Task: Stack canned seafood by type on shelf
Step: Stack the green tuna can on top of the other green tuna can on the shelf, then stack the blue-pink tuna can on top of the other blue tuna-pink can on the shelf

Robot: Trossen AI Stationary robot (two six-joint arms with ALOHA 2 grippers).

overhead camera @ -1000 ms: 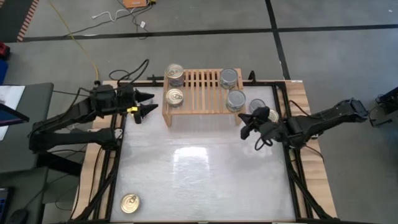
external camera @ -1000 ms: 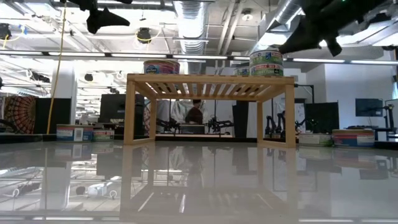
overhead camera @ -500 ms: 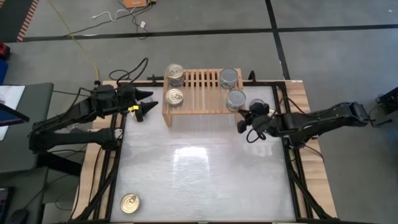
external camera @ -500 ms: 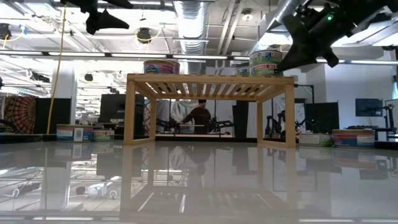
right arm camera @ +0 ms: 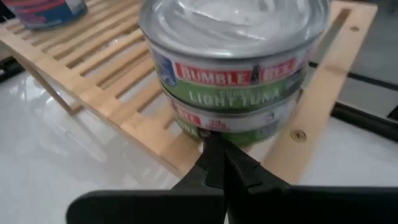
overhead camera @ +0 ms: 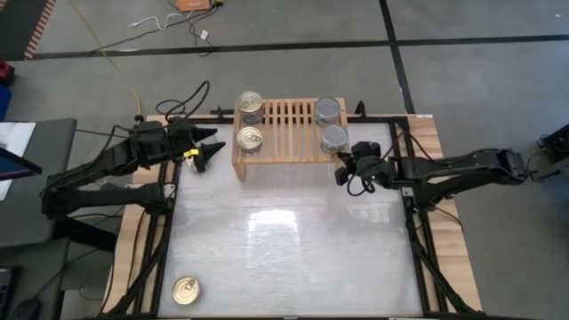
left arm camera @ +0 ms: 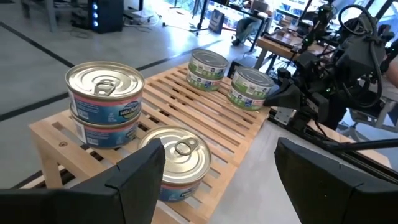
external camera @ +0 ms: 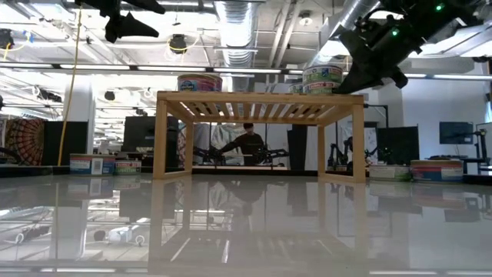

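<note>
The right gripper (overhead camera: pixel 341 174) has come down a little over the last second and now sits with its fingers pinched shut, their tips touching the side of the front silver-topped stack (overhead camera: pixel 334 138) at the shelf's right end. The right wrist view shows that stack as two green-label tuna tins, one on the other, right at the shelf's (overhead camera: pixel 283 133) front edge, with the closed tips against the lower tin (right arm camera: pixel 231 121). The silver tin that lay on the table beside the shelf a second ago is still there, hidden from above by the right gripper. In the low view the stack now stands a little further in from the right end, so the closed gripper seems to be nudging it, holding nothing.

Seen from above, the shelf is at 12 o'clock on the table. A second silver-topped stack (overhead camera: pixel 326 111) stands behind the first. At the left end are the gold-topped tins: a stack of two (overhead camera: pixel 250 105) at the back and a single tin (overhead camera: pixel 248 138) in front.

The left gripper (overhead camera: pixel 206 148) hovers just left of the shelf, fingers spread wide and empty.

One gold-topped tin (overhead camera: pixel 186 290) lies alone at about 7 o'clock, well apart from the shelf, so it probably remains to be fetched.
</note>
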